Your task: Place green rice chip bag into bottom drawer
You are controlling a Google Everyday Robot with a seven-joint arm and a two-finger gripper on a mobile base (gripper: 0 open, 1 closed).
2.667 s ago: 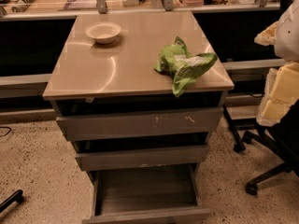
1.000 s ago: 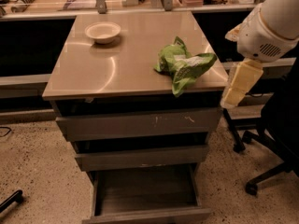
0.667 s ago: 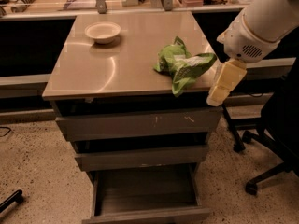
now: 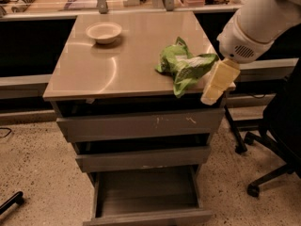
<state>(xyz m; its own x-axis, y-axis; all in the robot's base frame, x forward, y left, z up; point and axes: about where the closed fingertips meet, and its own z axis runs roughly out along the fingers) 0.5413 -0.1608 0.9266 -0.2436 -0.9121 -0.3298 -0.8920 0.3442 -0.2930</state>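
The green rice chip bag (image 4: 185, 66) lies crumpled on the right front part of the cabinet top (image 4: 117, 65), its lower corner hanging over the front edge. My gripper (image 4: 217, 82) hangs from the white arm (image 4: 256, 25) at the top right and sits just right of the bag, at the cabinet's front right corner, pointing down. The bottom drawer (image 4: 146, 192) is pulled open below, its grey tray showing nothing inside. The two shallower drawers (image 4: 141, 124) above it stand slightly out.
A pale bowl (image 4: 104, 32) stands at the back left of the cabinet top. A black office chair (image 4: 277, 135) is on the floor to the right. A long bench with clutter runs behind the cabinet. A dark object lies on the floor at the lower left.
The arm has swung in from the right edge towards the left, bringing the gripper from beside the cabinet to right next to the bag. The bag, bowl and drawers have not moved.
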